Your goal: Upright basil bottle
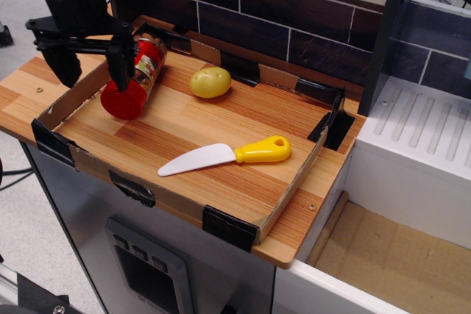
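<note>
The basil bottle [140, 75] lies on its side in the back left corner of the cardboard-walled tray [169, 200], its red cap toward the front left and its base toward the back wall. My black gripper [94, 70] hangs open above the tray's left end. Its right finger [121, 64] stands just in front of the bottle's left side, near the cap. Its left finger [68, 65] is over the tray's left wall, well apart from the bottle. Nothing is held.
A yellow potato [210, 81] lies right of the bottle near the back wall. A white toy knife with a yellow handle [228, 157] lies in the tray's middle front. A dark tiled wall [294, 20] rises behind. A white sink unit [419, 137] stands to the right.
</note>
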### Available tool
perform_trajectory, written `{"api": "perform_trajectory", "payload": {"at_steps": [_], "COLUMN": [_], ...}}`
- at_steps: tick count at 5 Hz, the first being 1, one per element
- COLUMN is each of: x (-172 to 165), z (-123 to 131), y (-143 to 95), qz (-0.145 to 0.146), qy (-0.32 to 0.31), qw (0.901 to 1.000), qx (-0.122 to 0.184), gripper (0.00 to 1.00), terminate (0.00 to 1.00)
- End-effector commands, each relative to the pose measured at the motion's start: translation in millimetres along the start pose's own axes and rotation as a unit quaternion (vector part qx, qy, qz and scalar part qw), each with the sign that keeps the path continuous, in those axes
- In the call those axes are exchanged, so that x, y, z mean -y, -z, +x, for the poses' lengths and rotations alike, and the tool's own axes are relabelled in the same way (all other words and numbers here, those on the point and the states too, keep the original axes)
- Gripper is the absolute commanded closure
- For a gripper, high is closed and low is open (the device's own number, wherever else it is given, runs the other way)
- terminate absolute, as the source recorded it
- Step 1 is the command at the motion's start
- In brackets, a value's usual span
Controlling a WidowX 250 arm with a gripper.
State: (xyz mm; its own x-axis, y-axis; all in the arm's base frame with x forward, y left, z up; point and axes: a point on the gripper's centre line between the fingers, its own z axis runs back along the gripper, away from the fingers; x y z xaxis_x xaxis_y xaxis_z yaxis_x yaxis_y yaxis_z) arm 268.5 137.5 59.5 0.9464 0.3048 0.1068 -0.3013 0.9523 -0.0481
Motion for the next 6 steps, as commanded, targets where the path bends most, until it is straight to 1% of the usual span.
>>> {"api": "perform_trajectory", "payload": {"at_steps": [1, 2, 4, 5, 6], "x": [8.2, 8.4, 2.8, 3.7, 2.0], "z": [15.3, 17.8, 19.1, 16.6, 16.9], "y": [-2.2, 7.2, 28.8, 36.4, 39.8], "qz": [0.027, 0.049, 0.074, 0.087, 0.089], "qy": [-0.018, -0.023, -0.039, -0.038, -0.039], "qw": [0.9983, 0.9971, 0.9953, 0.9947, 0.9947], "qx": [0.049, 0.054, 0.049, 0.038, 0.032], "gripper": [0.0, 0.0, 0.0, 0.0, 0.0], "terminate": [0.0, 0.0, 0.0, 0.0, 0.0]}}
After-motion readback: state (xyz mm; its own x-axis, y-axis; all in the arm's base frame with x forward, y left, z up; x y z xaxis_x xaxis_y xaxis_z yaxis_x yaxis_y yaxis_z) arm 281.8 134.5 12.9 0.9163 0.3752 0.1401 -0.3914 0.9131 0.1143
